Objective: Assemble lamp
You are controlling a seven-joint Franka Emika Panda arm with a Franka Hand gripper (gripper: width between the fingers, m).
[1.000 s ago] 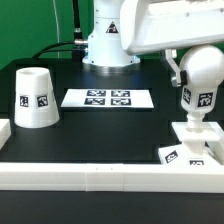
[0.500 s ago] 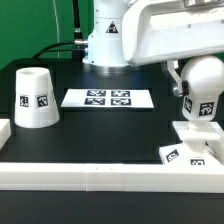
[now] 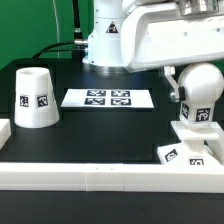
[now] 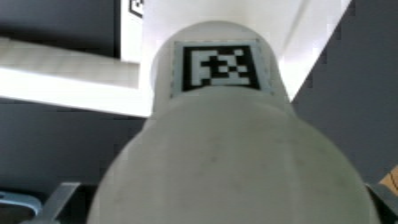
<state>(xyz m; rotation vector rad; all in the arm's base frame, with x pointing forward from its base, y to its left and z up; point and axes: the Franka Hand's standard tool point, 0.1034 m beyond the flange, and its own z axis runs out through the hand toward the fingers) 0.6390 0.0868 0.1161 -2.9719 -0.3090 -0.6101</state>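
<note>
Exterior view shows smooth round-topped bulb (image 3: 199, 93) over low square base (image 3: 189, 136).

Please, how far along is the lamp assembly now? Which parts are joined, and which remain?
Done, it seems: the bulb sits on the base at the exterior view's right; whether it is fully seated I cannot tell. In hand: the bulb fills the wrist view, so the arm is working at it. Left: the shade stands alone at the exterior view's left, not yet mounted.
</note>
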